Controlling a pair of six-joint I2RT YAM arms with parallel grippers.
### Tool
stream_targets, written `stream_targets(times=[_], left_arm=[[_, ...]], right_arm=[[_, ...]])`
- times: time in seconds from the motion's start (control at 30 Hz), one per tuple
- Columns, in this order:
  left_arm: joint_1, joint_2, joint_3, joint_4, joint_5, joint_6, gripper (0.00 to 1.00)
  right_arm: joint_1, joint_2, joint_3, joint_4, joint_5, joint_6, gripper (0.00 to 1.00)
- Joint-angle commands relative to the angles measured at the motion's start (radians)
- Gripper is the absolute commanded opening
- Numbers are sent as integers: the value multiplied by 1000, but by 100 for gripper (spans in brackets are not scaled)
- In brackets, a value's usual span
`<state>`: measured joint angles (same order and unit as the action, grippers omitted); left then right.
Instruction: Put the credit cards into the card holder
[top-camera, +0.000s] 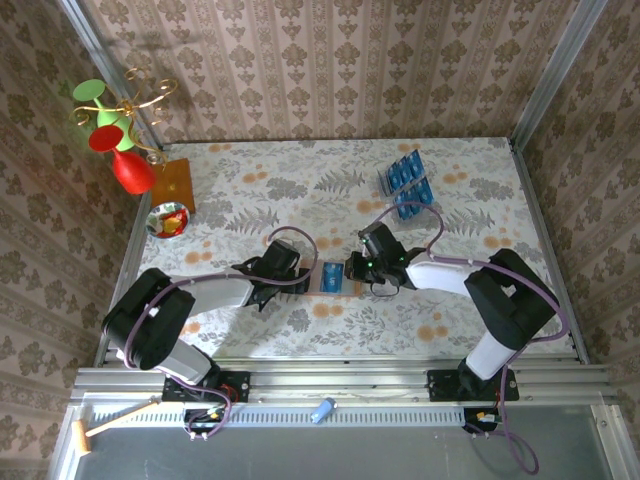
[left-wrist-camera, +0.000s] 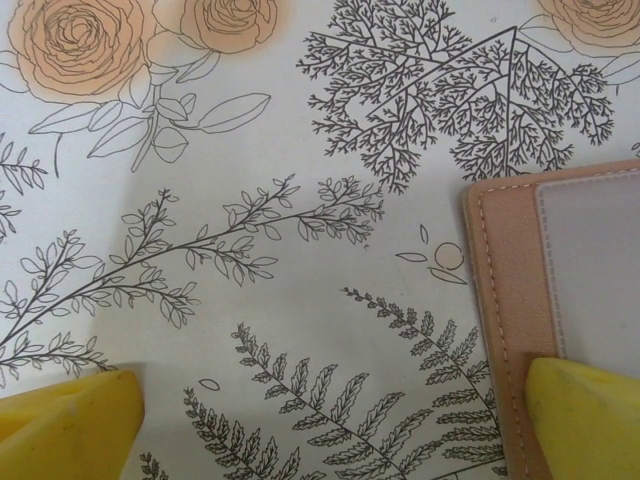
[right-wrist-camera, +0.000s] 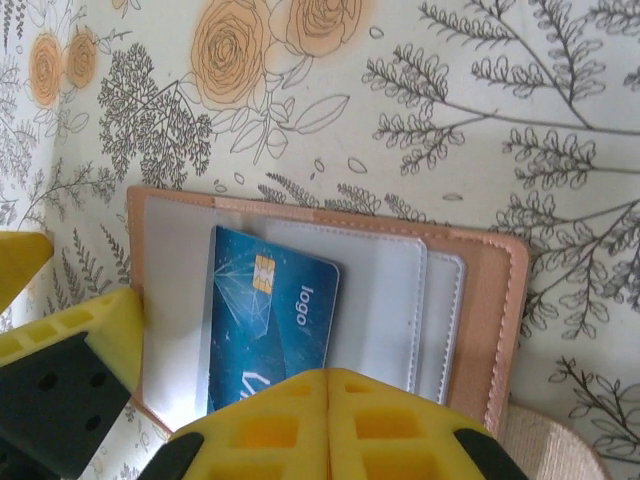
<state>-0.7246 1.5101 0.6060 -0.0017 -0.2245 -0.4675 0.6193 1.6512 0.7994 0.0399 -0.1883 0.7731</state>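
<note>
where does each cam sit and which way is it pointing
top external: above and behind the arms, looking down on the floral table; both arms, bases at the bottom, left gripper and right gripper close together.
left wrist: on the left wrist, looking down at cloth and a corner of the card holder; its yellow fingertips wide apart at the bottom.
right wrist: on the right wrist, facing the open card holder with a blue credit card in it; its fingers shut at the bottom.
shared: both wrist views see the card holder.
</note>
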Motion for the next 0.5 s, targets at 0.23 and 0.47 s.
stream_targets(times=[0.23,0.47], left_arm=[[11,28,-41,29,56,-7,100],[11,30,-46,38,61,-7,100]], right_arm=[[23,75,92,-130,52,-26,6],[44,113,134,-142,44,-27,5]])
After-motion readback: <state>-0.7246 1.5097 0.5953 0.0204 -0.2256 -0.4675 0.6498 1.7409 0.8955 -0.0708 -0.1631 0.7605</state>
